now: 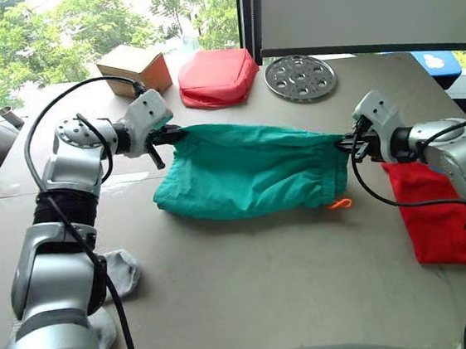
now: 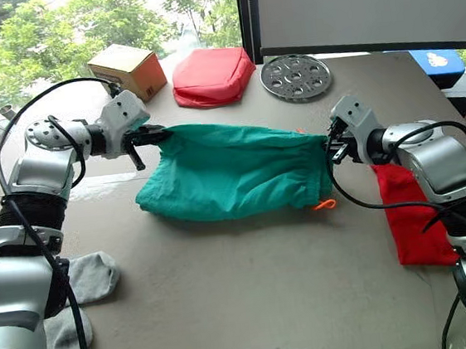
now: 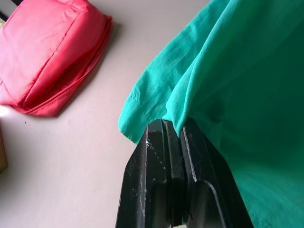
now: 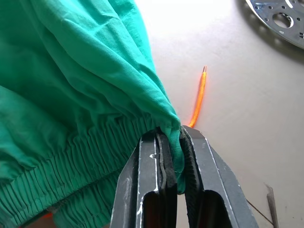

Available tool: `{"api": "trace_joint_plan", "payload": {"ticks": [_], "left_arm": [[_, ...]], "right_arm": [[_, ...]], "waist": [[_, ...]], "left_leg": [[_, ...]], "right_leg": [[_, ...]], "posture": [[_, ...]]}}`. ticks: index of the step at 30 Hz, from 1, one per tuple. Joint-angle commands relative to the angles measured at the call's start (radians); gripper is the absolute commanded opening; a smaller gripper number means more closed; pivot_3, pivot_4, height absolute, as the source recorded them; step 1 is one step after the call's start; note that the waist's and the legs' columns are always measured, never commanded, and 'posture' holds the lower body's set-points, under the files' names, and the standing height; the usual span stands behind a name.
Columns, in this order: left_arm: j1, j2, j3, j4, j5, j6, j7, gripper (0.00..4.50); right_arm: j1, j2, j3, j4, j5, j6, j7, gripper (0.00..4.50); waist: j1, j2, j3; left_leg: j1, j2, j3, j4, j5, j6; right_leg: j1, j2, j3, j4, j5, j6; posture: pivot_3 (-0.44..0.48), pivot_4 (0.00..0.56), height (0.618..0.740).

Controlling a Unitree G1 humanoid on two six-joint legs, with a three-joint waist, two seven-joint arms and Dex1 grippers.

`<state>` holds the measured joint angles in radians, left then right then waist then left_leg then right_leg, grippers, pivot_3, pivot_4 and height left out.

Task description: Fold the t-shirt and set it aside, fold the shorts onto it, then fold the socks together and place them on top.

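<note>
The left gripper (image 1: 165,136) is clenched on the shorts' (image 1: 249,173) hem; the right gripper (image 1: 352,145) pinches the waistband, the shorts lifted mid-table between them; keep both ends level and taut, then lay them flat on the table there; no writing is readable.

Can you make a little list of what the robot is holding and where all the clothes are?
left gripper: shut on the leg end of the shorts
right gripper: shut on the shorts' waistband end
shorts: held stretched between both grippers, lower edge on the table
drawstring: orange, hanging at the waistband end
t-shirt: folded, lying under the right arm
socks: loose, unfolded, by the left arm
far side: red pouch, cardboard box, metal disc with holes
</note>
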<state>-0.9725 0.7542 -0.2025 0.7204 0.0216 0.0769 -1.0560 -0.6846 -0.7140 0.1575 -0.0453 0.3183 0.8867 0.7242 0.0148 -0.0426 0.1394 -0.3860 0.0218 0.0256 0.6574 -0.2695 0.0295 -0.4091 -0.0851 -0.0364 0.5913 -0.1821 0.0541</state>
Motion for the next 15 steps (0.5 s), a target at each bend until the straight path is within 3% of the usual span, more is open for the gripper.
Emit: {"api": "trace_joint_plan", "payload": {"ticks": [1, 2, 4, 8, 10, 13, 15], "left_arm": [[-0.085, -0.08, 0.002, 0.134, 0.046, -0.061, 0.092, 0.07], [-0.106, -0.109, 0.006, 0.183, 0.058, -0.079, 0.13, 0.01], [-0.137, -0.146, 0.007, 0.273, 0.084, -0.099, 0.192, 0.75], [-0.136, -0.148, 0.048, 0.328, 0.062, -0.093, 0.182, 2.27], [-0.112, -0.102, 0.109, 0.277, -0.01, -0.012, 0.103, 3.06], [-0.038, -0.026, 0.241, 0.098, -0.167, 0.21, -0.001, 3.06], [0.051, 0.017, 0.335, -0.077, -0.273, 0.382, -0.016, 3.1]], "right_arm": [[-0.059, 0.024, 0.014, 0.082, -0.031, -0.014, 0.009, 0.0], [-0.07, 0.036, 0.023, 0.115, -0.052, -0.036, 0.002, 0.38], [-0.074, 0.046, 0.043, 0.149, -0.085, -0.068, -0.001, 1.22], [-0.046, 0.046, 0.028, 0.125, -0.134, -0.12, -0.04, 2.99], [0.0, 0.015, -0.002, 0.053, -0.14, -0.148, -0.038, 3.01], [0.078, -0.011, -0.09, -0.059, -0.095, -0.157, -0.022, 3.01], [0.132, -0.008, -0.167, -0.105, -0.067, -0.185, -0.036, 3.54]], "waist": [[0.001, 0.0, 0.0], [0.001, 0.0, 0.0], [0.0, 0.0, 0.0], [-0.01, 0.0, 0.0], [-0.013, 0.0, 0.0], [-0.025, 0.001, 0.001], [-0.028, 0.001, 0.0]], "left_leg": [[0.0, 0.0, 0.0, 0.0, 0.0, 0.0], [0.0, 0.0, -0.001, 0.0, 0.0, 0.0], [-0.002, 0.0, -0.002, 0.001, 0.0, 0.0], [-0.004, 0.0, -0.002, 0.001, 0.0, 0.0], [-0.004, 0.0, -0.002, 0.001, 0.0, 0.0], [-0.006, 0.001, -0.004, 0.002, 0.0, 0.0], [-0.007, 0.001, -0.004, 0.003, 0.0, 0.0]], "right_leg": [[0.0, 0.0, 0.0, 0.0, 0.0, 0.0], [0.0, 0.0, -0.001, 0.0, 0.0, 0.0], [0.0, 0.0, -0.002, 0.002, 0.0, 0.0], [-0.001, 0.0, -0.002, 0.003, 0.001, 0.001], [-0.002, 0.0, -0.002, 0.003, 0.001, 0.001], [-0.003, 0.0, -0.003, 0.003, 0.001, 0.001], [-0.003, 0.0, -0.003, 0.003, 0.001, 0.002]], "posture": [[0.0, 0.15, 0.739], [0.0, 0.15, 0.739], [0.0, 0.15, 0.739], [0.0, 0.15, 0.739], [0.0, 0.15, 0.739], [0.0, 0.15, 0.739], [0.0, 0.15, 0.739]]}}
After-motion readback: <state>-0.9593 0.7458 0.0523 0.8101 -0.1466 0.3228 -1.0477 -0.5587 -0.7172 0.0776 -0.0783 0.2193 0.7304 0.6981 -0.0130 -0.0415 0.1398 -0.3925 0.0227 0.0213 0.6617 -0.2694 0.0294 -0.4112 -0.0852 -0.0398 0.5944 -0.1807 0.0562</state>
